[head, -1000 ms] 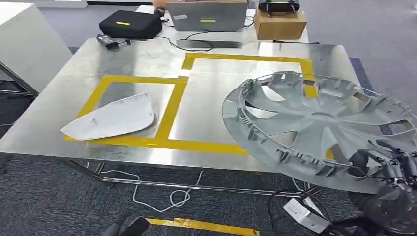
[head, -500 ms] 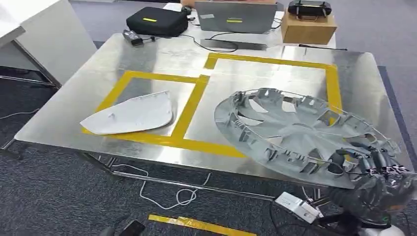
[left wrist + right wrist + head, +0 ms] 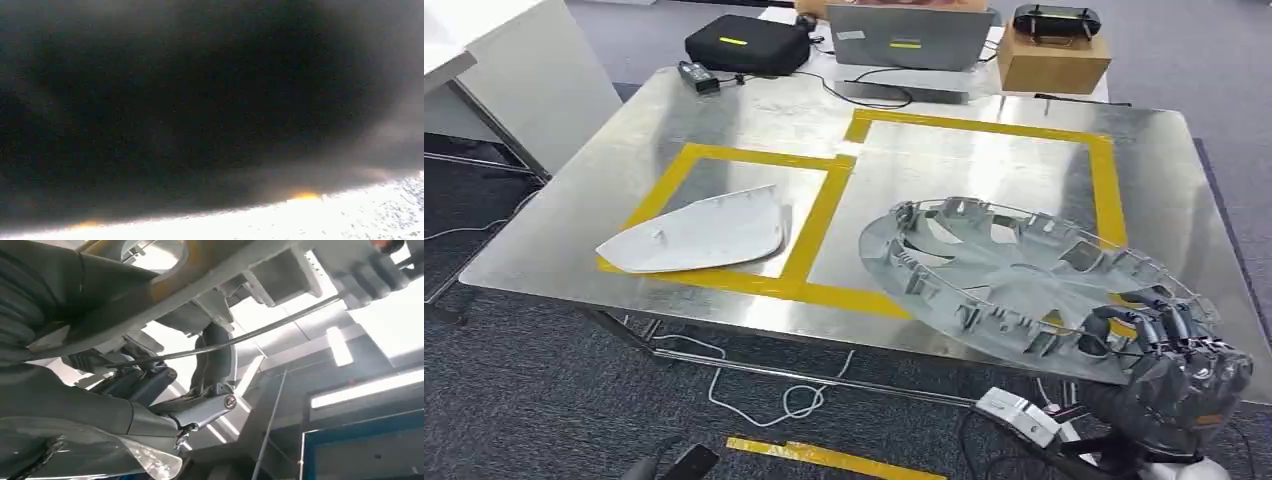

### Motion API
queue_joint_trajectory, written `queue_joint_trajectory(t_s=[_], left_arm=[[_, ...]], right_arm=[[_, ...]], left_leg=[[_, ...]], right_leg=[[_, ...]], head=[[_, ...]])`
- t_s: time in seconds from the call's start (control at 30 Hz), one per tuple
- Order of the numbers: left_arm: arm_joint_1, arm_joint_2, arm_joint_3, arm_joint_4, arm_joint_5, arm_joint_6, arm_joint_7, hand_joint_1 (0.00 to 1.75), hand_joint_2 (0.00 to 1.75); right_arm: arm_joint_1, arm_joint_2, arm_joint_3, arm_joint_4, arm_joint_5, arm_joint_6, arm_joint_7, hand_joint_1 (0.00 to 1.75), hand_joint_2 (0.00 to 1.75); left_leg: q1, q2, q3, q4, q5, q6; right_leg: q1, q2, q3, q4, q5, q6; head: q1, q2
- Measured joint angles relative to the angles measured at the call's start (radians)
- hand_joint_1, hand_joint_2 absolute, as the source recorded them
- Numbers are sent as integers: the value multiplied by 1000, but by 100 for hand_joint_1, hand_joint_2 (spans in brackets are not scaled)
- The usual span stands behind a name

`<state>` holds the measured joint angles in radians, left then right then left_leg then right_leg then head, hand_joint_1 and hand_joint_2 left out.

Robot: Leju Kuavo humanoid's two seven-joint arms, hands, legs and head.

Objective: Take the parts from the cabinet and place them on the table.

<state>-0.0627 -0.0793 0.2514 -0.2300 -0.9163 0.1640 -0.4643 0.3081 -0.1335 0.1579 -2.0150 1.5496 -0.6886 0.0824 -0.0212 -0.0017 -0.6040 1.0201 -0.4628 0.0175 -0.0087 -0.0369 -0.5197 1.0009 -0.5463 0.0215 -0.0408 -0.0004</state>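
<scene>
Head view: my right hand (image 3: pixel 1169 345) grips the near rim of the hubcap (image 3: pixel 1014 285), fingers curled over its edge. The hubcap is tilted, inner side up, its far part low over the counter (image 3: pixel 584 215) inside the larger yellow tape square (image 3: pixel 1104 170), its near rim lifted past the counter's front edge toward the front right corner. I cannot tell whether its far rim touches the metal. A white panel (image 3: pixel 694 240) lies flat in the smaller tape rectangle (image 3: pixel 674 165) on the counter's left half, near the front edge, well apart from the hubcap. Along the back edge stand a black case (image 3: pixel 744 45), a laptop (image 3: pixel 909 38) and a cardboard box (image 3: pixel 1052 60) with a black device (image 3: pixel 1054 18) on top. A small black adapter (image 3: pixel 696 75) lies at the back left corner, its cable running toward the laptop. On the floor below the front edge lie a white cable (image 3: pixel 754 385) and a strip of yellow tape (image 3: pixel 834 458).

Left wrist view: the picture is dark and blurred, with a bright white band along one edge. I cannot tell the state of my left hand from it.

Right wrist view: seen from beneath, my right hand's grey thumb (image 3: pixel 65 405) and darker fingers (image 3: pixel 217 355) close on the hubcap's rim (image 3: pixel 210 275), a thin wire ring (image 3: pixel 260 330) of the hubcap crossing in front of the fingers. Ceiling lights (image 3: pixel 365 387) show beyond.
</scene>
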Motion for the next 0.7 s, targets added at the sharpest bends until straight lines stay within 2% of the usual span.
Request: queue_joint_trajectory(t_s=[0.13,0.33,0.57,0.7], left_arm=[[-1,-2,-4,0,2,0,0,0,0],[-1,-7,-5,0,7,0,5,0,0],[1,-8,-6,0,23,-3,16,0,0],[3,-8,-6,0,25,-3,24,0,0]], right_arm=[[0,-4,7,0,-10,0,10,175,175],[9,-19,21,24,-108,6,17,175,175],[6,-57,22,85,-252,193,53,175,175],[2,-79,15,130,-263,222,64,175,175]], left_leg=[[0,0,1,0,0,1],[0,0,1,0,0,1],[0,0,1,0,0,1],[0,0,1,0,0,1]], right_leg=[[0,0,0,0,0,0],[0,0,0,0,0,0],[0,0,0,0,0,0],[0,0,0,0,0,0]], head=[[0,0],[0,0],[0,0],[0,0]])
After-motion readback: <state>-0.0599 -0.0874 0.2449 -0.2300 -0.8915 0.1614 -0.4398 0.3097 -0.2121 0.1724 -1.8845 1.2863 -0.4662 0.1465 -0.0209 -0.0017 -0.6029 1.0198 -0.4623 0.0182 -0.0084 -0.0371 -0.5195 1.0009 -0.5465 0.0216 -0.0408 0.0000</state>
